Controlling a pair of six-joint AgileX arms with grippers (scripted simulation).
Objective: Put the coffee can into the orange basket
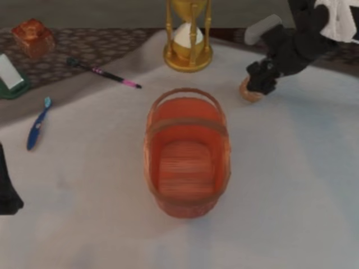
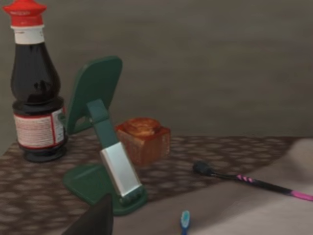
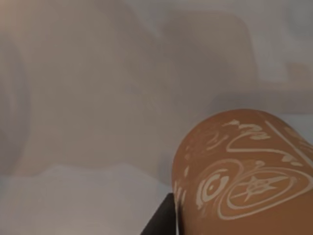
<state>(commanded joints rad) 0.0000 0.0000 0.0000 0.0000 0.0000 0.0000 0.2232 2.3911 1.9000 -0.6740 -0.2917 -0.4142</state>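
The orange basket (image 1: 148, 157) stands upright in the middle of the table with its hoop handle across the top. The coffee can (image 1: 246, 93), tan-brown, shows only as a sliver at the back right, under my right gripper (image 1: 256, 88). In the right wrist view the coffee can (image 3: 244, 176) fills the near corner with its pale emblem facing me, and one dark finger (image 3: 164, 220) lies flat against its side; the other finger is hidden. My left gripper (image 1: 7, 193) is parked at the table's left edge, open.
A golden hourglass (image 1: 188, 39) stands behind the basket. On the left lie a blue toothbrush (image 1: 37, 124), a black and pink toothbrush (image 1: 106, 74), a small reddish-brown box and a green phone stand (image 1: 10, 75). A soy sauce bottle (image 2: 36, 93) stands behind the stand.
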